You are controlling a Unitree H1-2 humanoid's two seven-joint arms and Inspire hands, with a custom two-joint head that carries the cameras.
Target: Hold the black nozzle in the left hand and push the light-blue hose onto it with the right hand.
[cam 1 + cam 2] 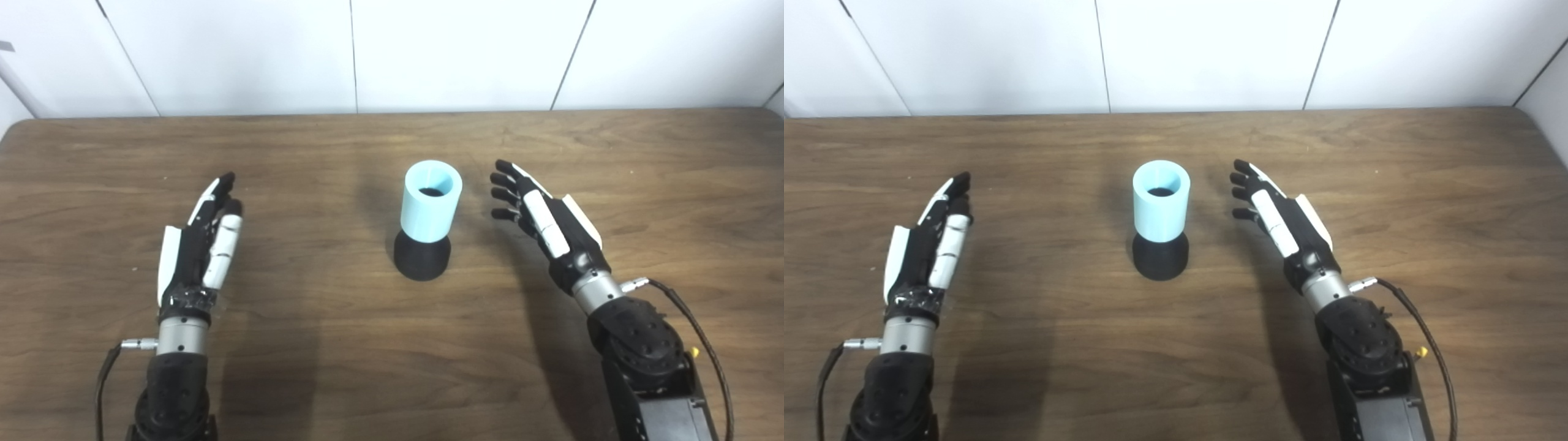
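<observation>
Standing mid-table with the hose (430,207) already seated upright on the nozzle (421,258), the assembly is flanked by the left hand (199,245) and right hand (542,214), both empty with fingers spread, so seating should be verified before release is confirmed.

Both cameras sit side by side up at head height, looking forward and steeply down over the brown wood-grain bench (343,343) toward the white panelled wall (245,55) behind it. They stand close in, with each arm entering from the bottom edge. The two views share nearly the whole scene; the right eye view reaches further toward the bench's right end, the left eye view further left.
</observation>
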